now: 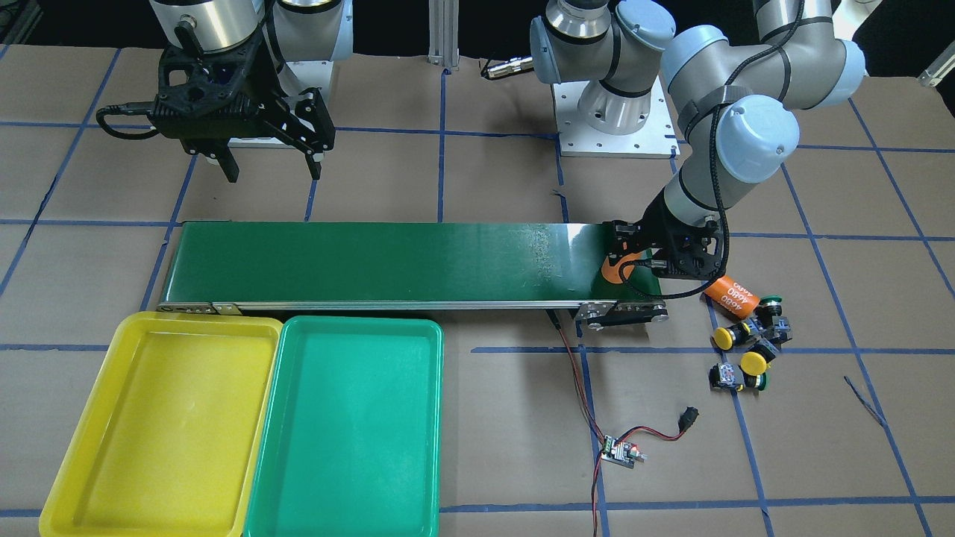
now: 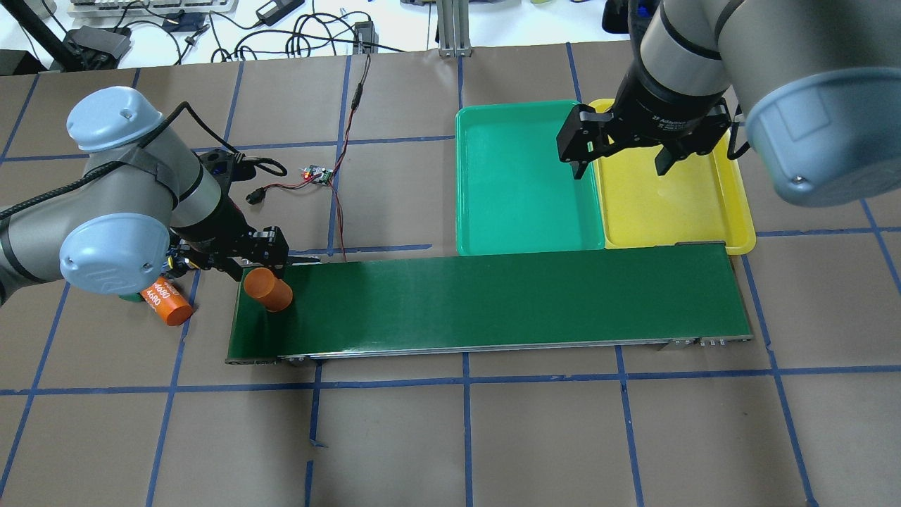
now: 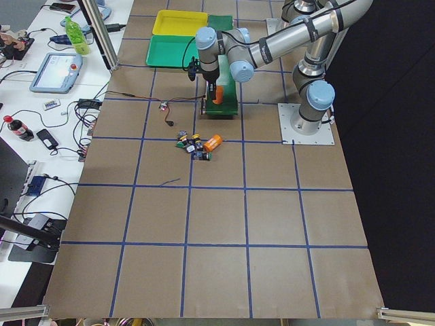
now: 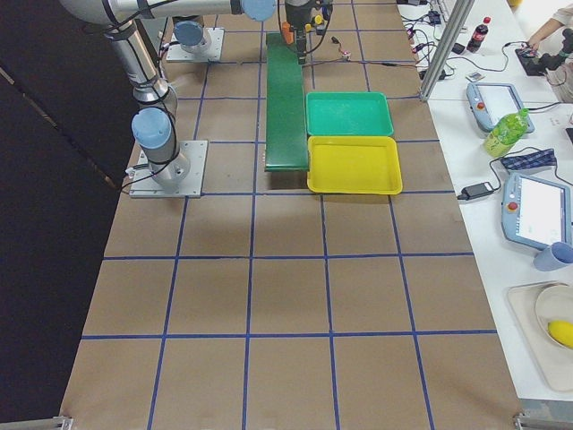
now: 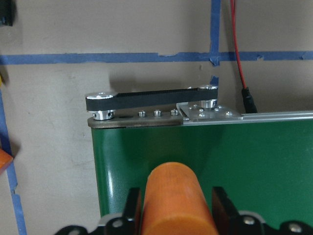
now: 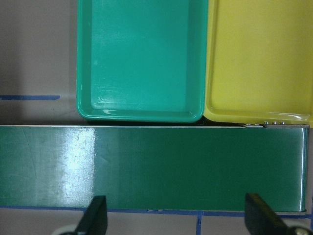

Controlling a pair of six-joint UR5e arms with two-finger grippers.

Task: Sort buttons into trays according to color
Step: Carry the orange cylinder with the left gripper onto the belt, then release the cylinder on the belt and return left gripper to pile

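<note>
Frontally, buttons (image 1: 754, 362) visible, hidden overhead, left jaws releasing orange cylinder (image 2: 268, 289), right jaws spread.

The left gripper (image 2: 262, 272) is opening its jaws around an orange tube (image 2: 268, 289) standing on the left end of the long green belt (image 2: 493, 299). A second orange tube (image 2: 166, 304) lies just off that end. Past the belt's far side, the right gripper (image 2: 621, 165) hangs with jaws wide apart over the green tray (image 2: 517, 190) and the yellow tray (image 2: 669, 211).

A long green belt (image 1: 388, 261) crosses the table. One orange cylinder (image 2: 267, 289) is over its left end, and a second cylinder (image 1: 733, 297) lies just left, off it. On the far side sits a small board (image 1: 621, 452) with red wires (image 1: 578, 373).
</note>
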